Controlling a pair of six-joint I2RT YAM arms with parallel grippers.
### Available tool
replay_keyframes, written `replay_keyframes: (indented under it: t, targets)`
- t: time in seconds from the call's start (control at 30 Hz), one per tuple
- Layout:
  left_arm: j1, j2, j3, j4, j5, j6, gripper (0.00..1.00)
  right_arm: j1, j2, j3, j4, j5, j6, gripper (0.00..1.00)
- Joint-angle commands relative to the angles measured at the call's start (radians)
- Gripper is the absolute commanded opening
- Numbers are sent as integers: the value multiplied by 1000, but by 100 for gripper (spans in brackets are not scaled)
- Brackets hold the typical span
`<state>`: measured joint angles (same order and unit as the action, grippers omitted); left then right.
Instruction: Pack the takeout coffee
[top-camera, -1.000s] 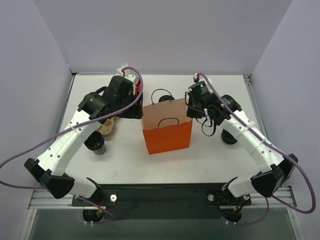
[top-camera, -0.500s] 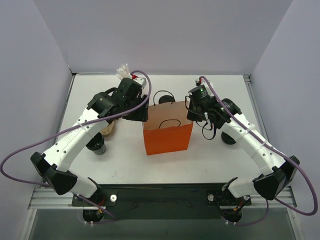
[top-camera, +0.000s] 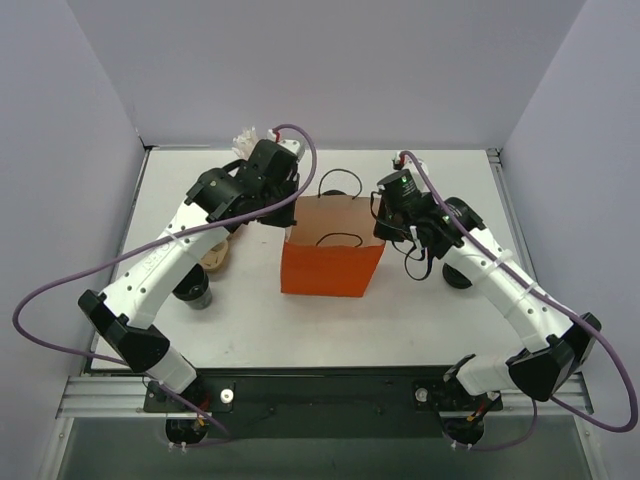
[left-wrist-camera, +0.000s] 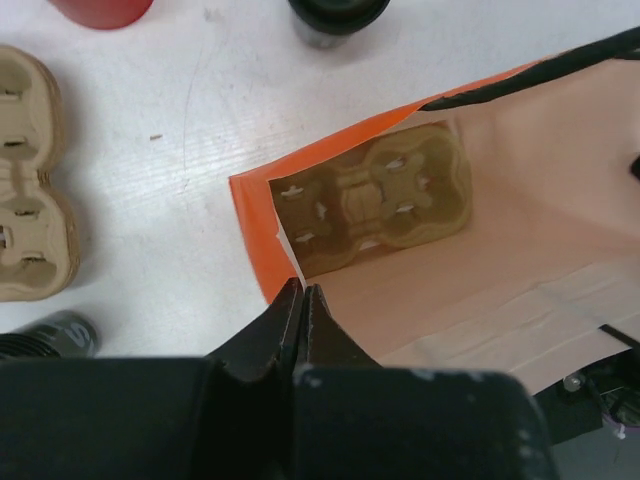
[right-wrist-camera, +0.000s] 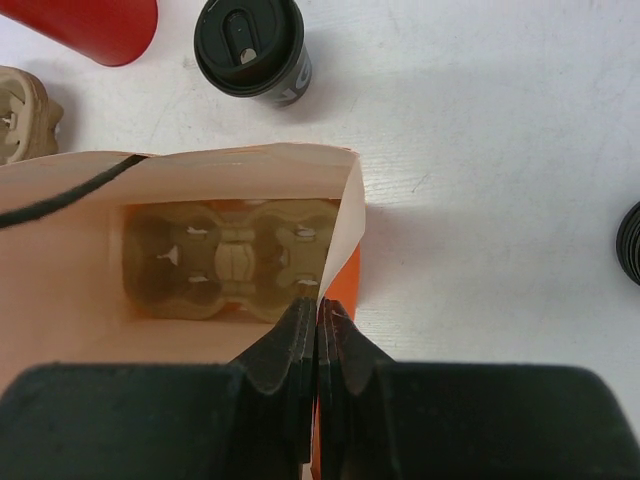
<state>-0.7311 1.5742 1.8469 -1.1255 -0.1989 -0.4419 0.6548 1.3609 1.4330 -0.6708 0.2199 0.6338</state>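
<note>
Fingers (left-wrist-camera: 275, 330) of the left gripper (left-wrist-camera: 303, 300) and right gripper (right-wrist-camera: 317, 315) clamp opposite rims of the orange bag (top-camera: 330, 265), while a coffee cup (right-wrist-camera: 250, 45) stands upright near it, lid up.

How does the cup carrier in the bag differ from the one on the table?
Place: the carrier in the bag lies flat on the floor of the orange bag; the carrier on the table lies out on the white table, left of the bag. Pose: in the left wrist view the bagged one runs roughly across the picture, the other up and down. Shared: both are tan moulded pulp with two pockets, and hold no cups.
</note>
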Motion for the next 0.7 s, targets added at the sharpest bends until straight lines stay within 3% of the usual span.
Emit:
replay_keyframes:
  t: [0.0, 0.23, 0.5, 0.6, 0.67]
  targets:
    - [-22, -13, 77, -10, -20, 5, 0, 12, -66, 34, -13, 47, 29, 0]
    - [-7, -14, -80, 38, -34, 3, 0, 19, -56, -52, -3, 59, 44, 0]
    - [1, 46, 164, -39, -48, 5, 0, 46, -66, 87, -6, 133, -19, 0]
    - [-5, 26, 111, -23, -28, -23, 0, 52, -97, 57, -4, 130, 9, 0]
    - [-7, -5, -12, 15, -13, -32, 0, 52, -102, -9, 2, 130, 17, 0]
